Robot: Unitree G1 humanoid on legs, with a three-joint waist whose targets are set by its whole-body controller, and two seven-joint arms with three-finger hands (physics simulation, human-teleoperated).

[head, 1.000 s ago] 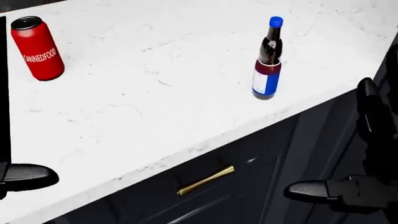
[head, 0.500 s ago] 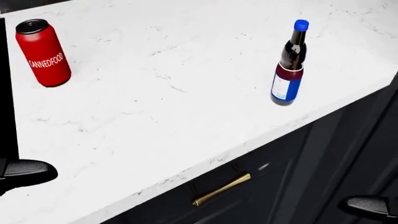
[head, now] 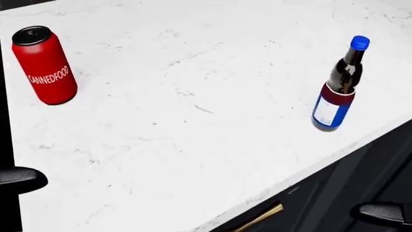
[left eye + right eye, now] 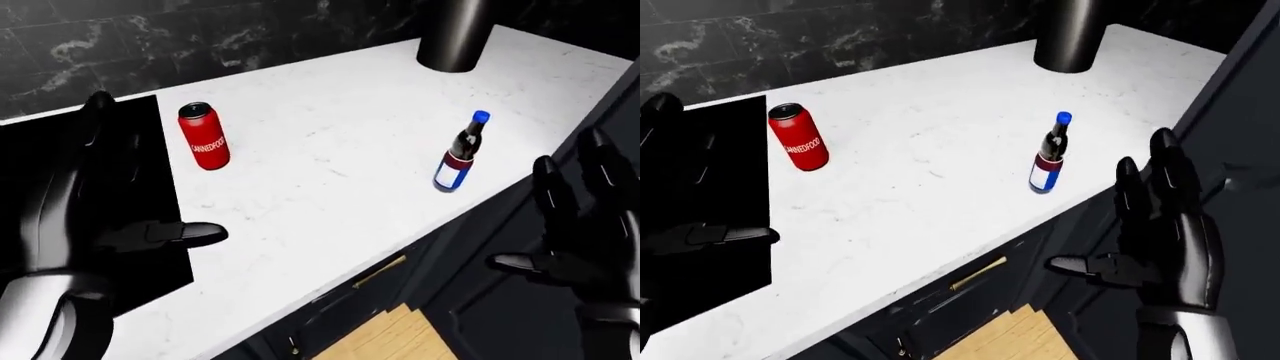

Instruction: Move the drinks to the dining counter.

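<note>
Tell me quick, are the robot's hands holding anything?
Left hand: open, holding nothing.
Right hand: open, holding nothing, off the counter's edge.

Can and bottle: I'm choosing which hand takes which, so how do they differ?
The can is red, squat and straight-sided; the bottle is dark, slimmer, narrow-necked with a blue cap. The can stands at the counter's left beside the black panel; the bottle stands right, near the edge. Both are upright and untouched.

Bare counter [image 3: 193,125] between can [image 3: 44,65] and bottle [image 3: 338,92]
</note>
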